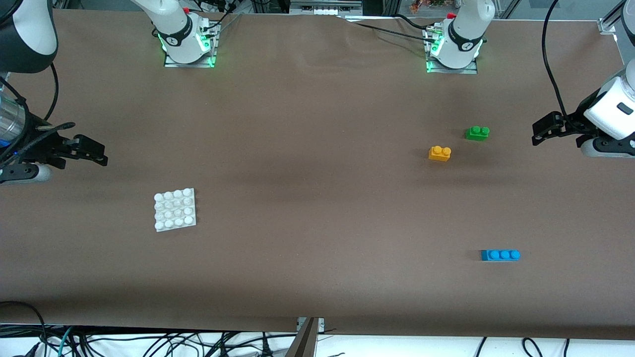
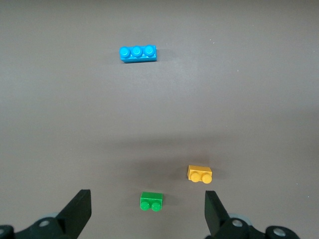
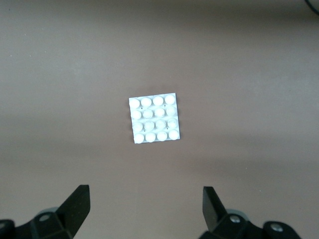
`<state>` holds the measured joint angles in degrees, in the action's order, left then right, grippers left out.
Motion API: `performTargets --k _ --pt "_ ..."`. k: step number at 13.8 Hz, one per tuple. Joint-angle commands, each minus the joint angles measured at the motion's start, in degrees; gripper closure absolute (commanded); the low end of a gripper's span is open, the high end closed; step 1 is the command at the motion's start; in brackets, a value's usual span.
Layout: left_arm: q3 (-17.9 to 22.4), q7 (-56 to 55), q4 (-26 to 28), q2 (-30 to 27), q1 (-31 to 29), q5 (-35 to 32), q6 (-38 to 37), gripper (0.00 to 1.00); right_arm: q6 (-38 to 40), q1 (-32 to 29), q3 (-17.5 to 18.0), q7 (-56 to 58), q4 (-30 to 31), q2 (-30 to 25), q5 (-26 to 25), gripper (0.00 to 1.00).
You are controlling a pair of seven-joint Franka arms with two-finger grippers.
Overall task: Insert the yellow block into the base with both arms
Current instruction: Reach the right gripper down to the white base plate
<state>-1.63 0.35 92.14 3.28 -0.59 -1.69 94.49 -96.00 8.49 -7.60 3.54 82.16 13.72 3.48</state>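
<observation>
The yellow block [image 1: 439,153] [image 2: 200,174] rests on the brown table toward the left arm's end, studs up. The white studded base [image 1: 174,209] [image 3: 154,120] lies flat toward the right arm's end, nearer the front camera than the block. My left gripper [image 1: 538,133] [image 2: 146,194] hovers open and empty over the table's edge at the left arm's end, apart from the block. Over the table's edge at the right arm's end, my right gripper [image 1: 101,153] [image 3: 145,189] is open too and holds nothing, well clear of the base.
A green two-stud brick [image 1: 477,133] [image 2: 151,200] sits just beside the yellow block, a little farther from the front camera. A blue three-stud brick [image 1: 500,255] [image 2: 138,53] lies nearer the front camera. Both arm bases [image 1: 188,44] [image 1: 454,49] stand along the table's back edge.
</observation>
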Motion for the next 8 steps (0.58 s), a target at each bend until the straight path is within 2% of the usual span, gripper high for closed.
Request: performTargets --k 1,8 --pt "0.5 1.4 -1.5 0.5 0.3 0.4 -1.1 0.00 -0.7 0.0 0.0 0.3 0.5 1.8 0.3 0.00" --pt "0.5 1.4 -1.5 0.5 0.3 0.4 -1.1 0.00 -2.3 -0.1 0.0 0.7 0.5 7.7 -0.1 0.00"
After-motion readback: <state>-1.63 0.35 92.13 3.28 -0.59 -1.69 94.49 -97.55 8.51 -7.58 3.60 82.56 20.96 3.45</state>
